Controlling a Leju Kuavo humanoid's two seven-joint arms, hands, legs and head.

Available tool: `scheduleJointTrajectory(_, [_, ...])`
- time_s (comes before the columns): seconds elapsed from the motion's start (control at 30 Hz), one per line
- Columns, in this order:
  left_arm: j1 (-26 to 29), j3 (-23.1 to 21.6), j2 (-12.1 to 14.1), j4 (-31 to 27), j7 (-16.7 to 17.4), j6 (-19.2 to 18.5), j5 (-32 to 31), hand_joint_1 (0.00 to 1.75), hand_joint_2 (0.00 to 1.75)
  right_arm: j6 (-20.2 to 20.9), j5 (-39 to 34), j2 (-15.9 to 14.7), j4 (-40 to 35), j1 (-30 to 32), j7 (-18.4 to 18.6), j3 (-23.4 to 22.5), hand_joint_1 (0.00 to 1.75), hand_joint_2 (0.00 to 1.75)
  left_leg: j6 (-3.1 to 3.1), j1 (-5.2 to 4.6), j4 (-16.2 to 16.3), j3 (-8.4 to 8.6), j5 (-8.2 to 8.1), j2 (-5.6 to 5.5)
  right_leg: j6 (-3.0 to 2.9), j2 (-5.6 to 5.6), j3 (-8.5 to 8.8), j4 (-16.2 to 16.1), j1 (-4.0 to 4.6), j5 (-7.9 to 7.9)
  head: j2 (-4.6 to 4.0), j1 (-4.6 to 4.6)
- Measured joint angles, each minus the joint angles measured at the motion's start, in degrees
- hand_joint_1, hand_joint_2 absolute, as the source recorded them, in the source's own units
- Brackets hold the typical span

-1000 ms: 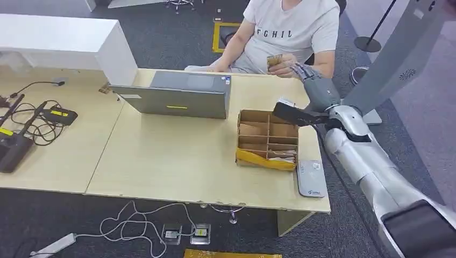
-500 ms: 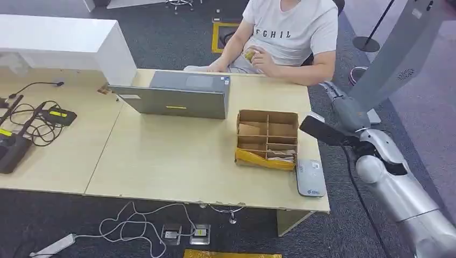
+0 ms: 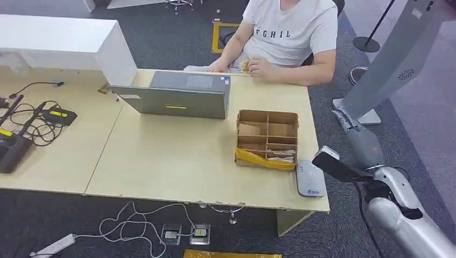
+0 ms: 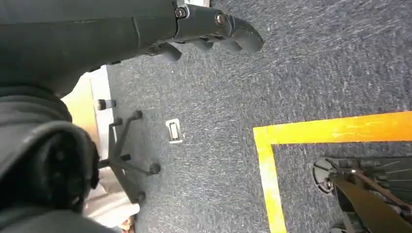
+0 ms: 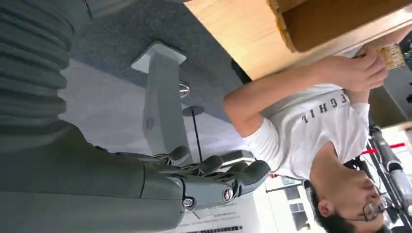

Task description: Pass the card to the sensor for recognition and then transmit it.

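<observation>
The card [image 3: 244,65] is sitting in the person's hand [image 3: 258,67] at the far edge of the surface [image 3: 177,161] in the head view, too small to tell its long axis or facing. The person's shirt [image 3: 293,27] is reading "FGHIL". The sensor [image 3: 311,178], a grey pad, is lying flat just beside the cardboard box [image 3: 267,138], behind which a laptop [image 3: 177,95] is standing. The right hand [image 3: 356,137] is hanging off the surface's edge, holding nothing.

In the left wrist view, the left hand [image 4: 214,29] is holding its fingers open over carpet, gripping nothing.

In the right wrist view, the right hand's fingers [image 5: 228,177] are lying apart and empty, while the person is pinching the yellowish card [image 5: 391,56].
</observation>
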Motion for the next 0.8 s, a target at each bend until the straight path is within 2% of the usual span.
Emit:
scheduleJointTrajectory(0.27, [-0.13,0.00,-0.17,0.00,-1.05,1.22,0.57,0.00,0.00,-3.85,0.50,2.82,0.90,1.70,-0.24,3.22,0.00,1.75,-0.01,0.03,0.00,0.01,0.01,-0.01,0.00,0.01,0.01,0.02,0.03,0.00,0.00,0.00])
scheduleJointTrajectory(0.53, [-0.20,0.00,-0.22,0.00,-1.07,1.12,0.59,0.00,0.00,-4.31,0.20,5.37,2.14,2.01,-0.24,5.07,0.00,1.75,-0.01,0.02,0.00,-0.01,0.01,-0.01,-0.01,0.01,0.01,0.01,0.02,-0.01,0.00,0.00])
scheduleJointTrajectory(0.8, [-0.25,0.00,-0.39,0.00,-0.66,1.05,0.57,0.00,0.00,-3.81,-2.95,9.46,4.61,1.60,-1.86,6.80,0.00,1.75,-0.01,0.03,0.00,-0.01,0.01,-0.01,-0.01,0.00,0.01,0.02,0.03,-0.01,0.00,-0.02])
